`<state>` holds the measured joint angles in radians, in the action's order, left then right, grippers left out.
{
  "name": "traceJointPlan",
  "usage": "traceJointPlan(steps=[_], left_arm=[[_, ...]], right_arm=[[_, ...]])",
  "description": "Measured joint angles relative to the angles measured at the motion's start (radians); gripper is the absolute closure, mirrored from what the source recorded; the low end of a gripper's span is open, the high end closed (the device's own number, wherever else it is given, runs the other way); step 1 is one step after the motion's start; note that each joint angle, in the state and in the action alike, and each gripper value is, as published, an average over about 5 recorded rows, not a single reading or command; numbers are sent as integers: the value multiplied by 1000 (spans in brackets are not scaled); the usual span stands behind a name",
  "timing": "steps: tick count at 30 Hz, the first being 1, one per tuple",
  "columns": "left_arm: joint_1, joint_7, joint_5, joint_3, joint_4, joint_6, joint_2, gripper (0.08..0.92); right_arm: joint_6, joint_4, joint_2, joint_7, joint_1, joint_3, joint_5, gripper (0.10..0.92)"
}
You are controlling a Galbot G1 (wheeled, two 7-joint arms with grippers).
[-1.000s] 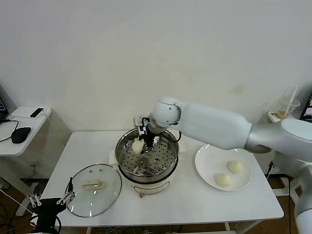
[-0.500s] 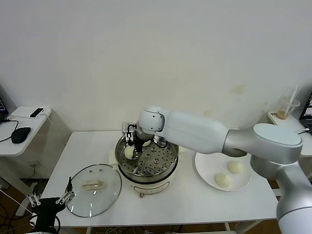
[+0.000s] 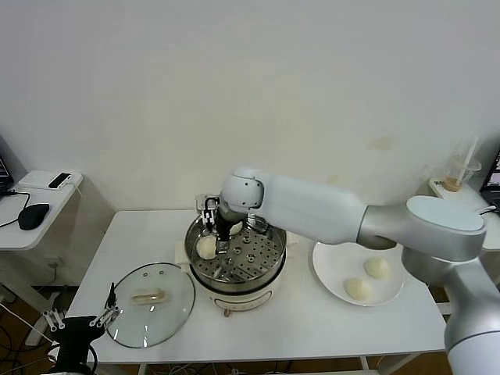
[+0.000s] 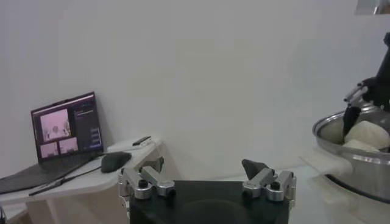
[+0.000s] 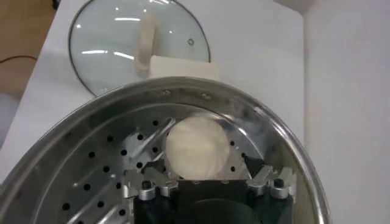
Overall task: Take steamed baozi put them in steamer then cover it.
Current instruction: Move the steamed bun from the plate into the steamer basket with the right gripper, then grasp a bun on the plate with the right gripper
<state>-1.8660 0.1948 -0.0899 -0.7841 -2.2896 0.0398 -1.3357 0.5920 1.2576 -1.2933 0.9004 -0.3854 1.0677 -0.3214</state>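
Across the white rectangular tabletop (image 3: pixel 312 328) the things lie from largest to smallest. At its middle stands the round shiny stainless-steel steamer (image 3: pixel 234 262) with a perforated tray inside, on a cream-white base. The right arm reaches over it from the robot's right, and the right tool (image 3: pixel 216 232) hangs inside the pot near its left wall. In the right wrist view the right tool's fingers (image 5: pixel 141 189) stand apart on either side of a bun without clamping it.

Toward the robot's left of the steamer, near the front edge, lies the round clear glass cover (image 3: pixel 148 303) with a metal rim and a cream oblong handle, flat on the tabletop and just beside the pot. On the other side of the steamer sits a flat round white plate (image 3: pixel 328 262).

Smallest are the round smooth cream-white steamed baozi. One baozi (image 3: pixel 206 247) rests on the perforated tray by the left wall, just below the right tool; part of another pale bun (image 3: pixel 236 228) shows behind the tool, near the far wall. Two more buns (image 3: pixel 376 268) lie apart on the plate.

The left tool (image 4: pixel 207 182) is parked well above the front left corner of the tabletop, its fingers spread wide and holding nothing.
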Motion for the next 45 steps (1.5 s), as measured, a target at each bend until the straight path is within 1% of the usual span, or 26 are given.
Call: traceJointPlan(steps=[6,15,21,26,34,45], left_arm=[[1,0,-4,2,-6,3,10,177],[9,2,-4,21,-10,3,17,177],[8,2,1,35,-10,3,21,177],[3,2,3,37,-7,2,22,177],[-3,2,16,47,-3,2,12,177],[-4,2,19,43,11,1,12,177]], right_arm=[[-63,75,138,90,-66,-7,49,203],[-177,219,423,212,-93,-25,163,203],[-239,299,612,247,-16,-72,258,203],[-277,334,727,253,122,-158,332,203],[-314,344,809,250,378,-321,433,203],[-317,289,806,238,565,-431,513,203]])
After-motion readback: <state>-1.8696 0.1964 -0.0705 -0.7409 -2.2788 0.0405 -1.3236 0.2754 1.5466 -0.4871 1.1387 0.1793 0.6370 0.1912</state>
